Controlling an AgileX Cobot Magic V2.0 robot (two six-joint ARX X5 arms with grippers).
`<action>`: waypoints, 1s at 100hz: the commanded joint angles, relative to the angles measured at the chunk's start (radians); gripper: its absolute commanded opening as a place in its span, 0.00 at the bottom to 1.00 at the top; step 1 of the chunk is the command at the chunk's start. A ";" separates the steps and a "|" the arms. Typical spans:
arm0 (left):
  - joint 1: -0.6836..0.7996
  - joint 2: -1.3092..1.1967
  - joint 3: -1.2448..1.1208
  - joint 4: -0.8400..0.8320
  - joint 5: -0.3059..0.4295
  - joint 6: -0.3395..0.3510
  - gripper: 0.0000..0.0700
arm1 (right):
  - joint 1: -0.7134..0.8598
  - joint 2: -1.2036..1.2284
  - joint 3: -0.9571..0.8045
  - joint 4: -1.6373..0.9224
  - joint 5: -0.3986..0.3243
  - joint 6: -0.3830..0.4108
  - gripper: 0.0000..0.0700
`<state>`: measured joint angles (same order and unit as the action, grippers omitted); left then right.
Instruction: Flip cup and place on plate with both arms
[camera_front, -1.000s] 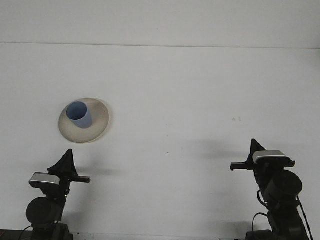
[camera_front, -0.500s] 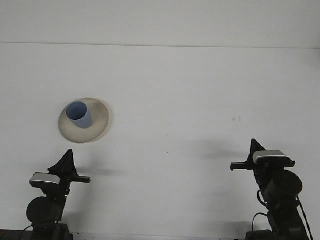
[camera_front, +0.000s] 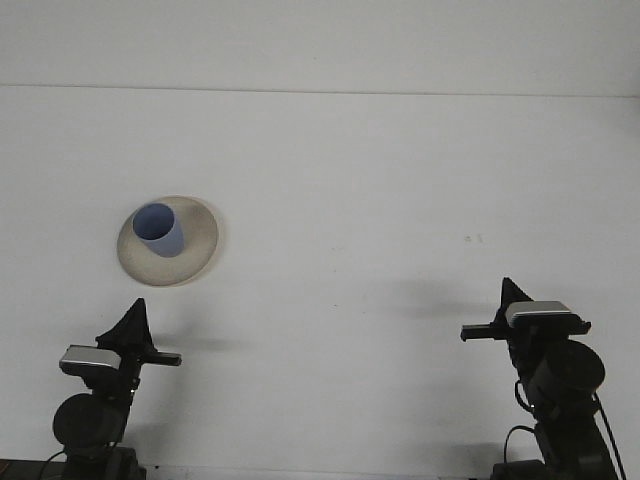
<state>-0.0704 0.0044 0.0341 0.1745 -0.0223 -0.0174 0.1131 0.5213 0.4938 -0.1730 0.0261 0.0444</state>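
The white desk (camera_front: 380, 200) fills nearly the whole front view, its far edge a thin line across the top, and it carries no writing, label or brand that can be read. On it, ahead of the left claw (camera_front: 132, 312) and slightly to its right, lies a round cream plate (camera_front: 195, 252). No lettering shows on the plate.

A blue cup (camera_front: 160, 230) stands inside the plate, toward its far-left part, with its open mouth turned upward and a little toward the camera; its long axis runs roughly upright, leaning slightly so the base sits nearer the plate's middle than the rim does. The inside of the cup looks bare blue. No print shows on the cup.

The left claw sits at the lower left, near the plate but apart from it, its dark tip pointing up the view; whether its fingers are apart or together cannot be told. The right claw (camera_front: 512, 292) sits at the lower right, well apart from plate and cup, and its fingers likewise cannot be told. Each arm carries a small grey camera block with no legible marking.
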 joint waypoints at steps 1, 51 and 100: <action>-0.001 -0.001 -0.020 0.010 -0.003 0.005 0.02 | 0.003 0.003 0.004 0.016 0.000 0.011 0.00; -0.001 -0.001 -0.020 0.010 -0.003 0.005 0.02 | -0.036 -0.262 -0.148 0.026 0.004 0.003 0.00; -0.001 -0.001 -0.020 0.010 -0.003 0.005 0.02 | -0.109 -0.520 -0.357 0.076 0.005 0.004 0.00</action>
<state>-0.0704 0.0048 0.0341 0.1719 -0.0223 -0.0170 0.0055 0.0021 0.1471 -0.1131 0.0292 0.0444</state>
